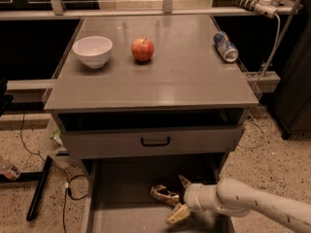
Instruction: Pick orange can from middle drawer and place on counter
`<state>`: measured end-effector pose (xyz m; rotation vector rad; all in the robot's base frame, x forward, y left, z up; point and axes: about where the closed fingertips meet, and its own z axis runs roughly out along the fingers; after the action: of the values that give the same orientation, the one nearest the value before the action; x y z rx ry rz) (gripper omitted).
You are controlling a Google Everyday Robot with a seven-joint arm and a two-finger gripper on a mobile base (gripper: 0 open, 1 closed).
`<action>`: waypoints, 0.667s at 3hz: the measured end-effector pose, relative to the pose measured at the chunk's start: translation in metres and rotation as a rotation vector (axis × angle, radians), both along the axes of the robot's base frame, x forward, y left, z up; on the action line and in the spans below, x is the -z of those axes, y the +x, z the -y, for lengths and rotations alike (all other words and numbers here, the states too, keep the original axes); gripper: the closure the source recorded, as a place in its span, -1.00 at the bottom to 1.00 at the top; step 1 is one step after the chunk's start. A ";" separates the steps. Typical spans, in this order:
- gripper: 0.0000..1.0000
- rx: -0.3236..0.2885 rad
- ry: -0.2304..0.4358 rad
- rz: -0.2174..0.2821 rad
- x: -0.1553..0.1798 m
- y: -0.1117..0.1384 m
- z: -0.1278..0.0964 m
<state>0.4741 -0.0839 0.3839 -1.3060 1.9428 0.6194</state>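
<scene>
Orange can (163, 194) is observed lying on the floor of the open middle drawer (121, 212). Pincer (181, 198) is positioned inside the drawer just right of the can, released, with fingers spread. Apple (143, 49), bowl (92, 51) and blue can (226, 46) are noted on the table (160, 84).

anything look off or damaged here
The orange can in the middle drawer looks crumpled, lying right by the open claw. A blue-and-silver can lies on its side near the right edge of the counter.
</scene>
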 end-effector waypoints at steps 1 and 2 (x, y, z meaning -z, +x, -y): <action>-0.86 0.000 0.000 0.000 0.001 0.000 -0.001; -0.50 0.000 0.000 0.000 0.001 0.000 -0.001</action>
<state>0.4743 -0.0834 0.3833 -1.3060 1.9431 0.6189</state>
